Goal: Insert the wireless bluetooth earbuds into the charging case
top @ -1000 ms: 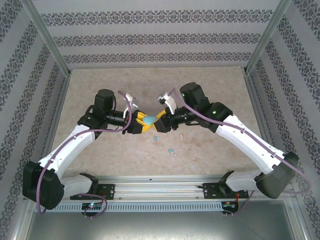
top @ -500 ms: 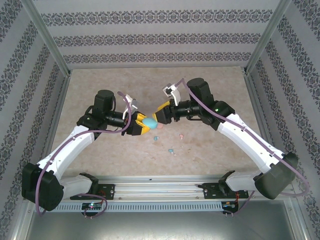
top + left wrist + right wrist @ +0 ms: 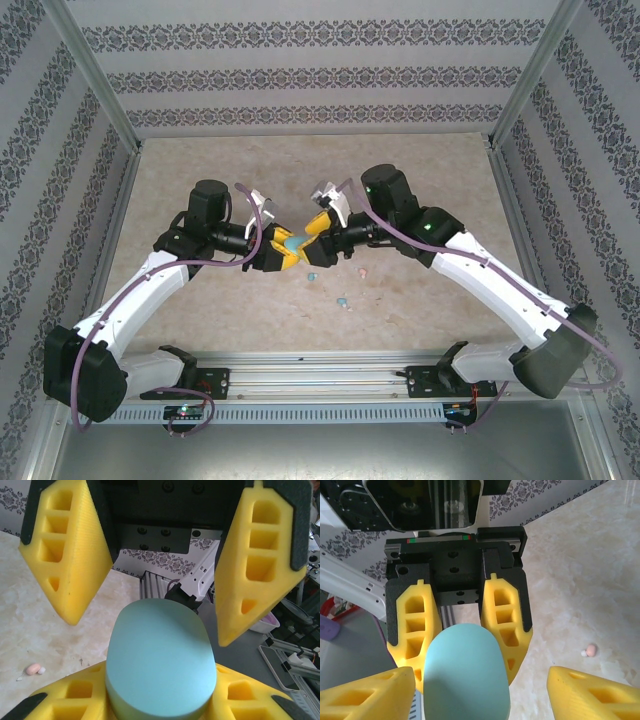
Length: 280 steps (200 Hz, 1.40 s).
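Observation:
A light blue oval charging case (image 3: 292, 241) hangs above the table's middle, and my left gripper (image 3: 278, 250) is shut on it. In the left wrist view the case (image 3: 160, 660) sits between my own fingers (image 3: 55, 700), its smooth face toward the camera. My right gripper (image 3: 318, 232) meets it from the right, open, with its fingers (image 3: 67, 560) spread either side of the case's far end and apart from it. The right wrist view shows the case (image 3: 465, 675) clamped by the left fingers (image 3: 505, 620). Earbuds lie on the table: a pink one (image 3: 362, 272), a blue one (image 3: 312, 276), and a pair (image 3: 343, 300).
The marble-look tabletop (image 3: 420, 180) is walled by patterned panels behind and at both sides. A metal rail (image 3: 320, 380) carrying the arm bases runs along the near edge. A pink earbud (image 3: 590, 650) lies on the table below the grippers.
My right gripper swung up and away from the case, then came back to its end with the jaws spread wider. The left gripper and the case have stayed put.

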{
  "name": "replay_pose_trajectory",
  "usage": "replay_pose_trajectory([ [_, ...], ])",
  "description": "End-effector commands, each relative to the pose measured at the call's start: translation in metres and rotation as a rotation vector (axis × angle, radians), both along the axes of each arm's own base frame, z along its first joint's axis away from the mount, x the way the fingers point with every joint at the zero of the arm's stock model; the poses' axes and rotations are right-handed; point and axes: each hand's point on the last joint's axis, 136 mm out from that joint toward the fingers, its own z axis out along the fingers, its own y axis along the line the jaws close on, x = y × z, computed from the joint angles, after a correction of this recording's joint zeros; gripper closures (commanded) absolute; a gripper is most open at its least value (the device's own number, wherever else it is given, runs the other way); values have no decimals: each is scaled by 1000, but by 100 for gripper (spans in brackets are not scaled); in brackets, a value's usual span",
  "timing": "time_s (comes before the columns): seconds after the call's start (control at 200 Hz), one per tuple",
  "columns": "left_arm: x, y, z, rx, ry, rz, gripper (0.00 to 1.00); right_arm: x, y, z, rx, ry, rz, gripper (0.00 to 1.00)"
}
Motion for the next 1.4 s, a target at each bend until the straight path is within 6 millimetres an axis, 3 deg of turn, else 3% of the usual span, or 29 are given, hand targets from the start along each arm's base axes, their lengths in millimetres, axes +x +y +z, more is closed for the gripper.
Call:
replay_pose_trajectory([
  [0.0,-9,0,21,-36,-39,-41,99,-6,6,3,-8,-35,49,32],
  [0.18,-8,-1,22,-36,-35,-43,99,-7,8,-1,-17,-32,67,36],
  [0.355,-8,-1,22,-38,-35,-46,99,-3,9,-3,-23,3,47,57],
  [0.505,-8,-1,21,-37,-39,-45,99,6,8,2,17,88,15,67],
  [0.869,-8,0,22,-40,-67,-35,99,48,-14,2,76,208,-204,65],
  [1.394,-7,0,21,-51,-75,-24,100,71,-32,-8,66,246,-375,53],
])
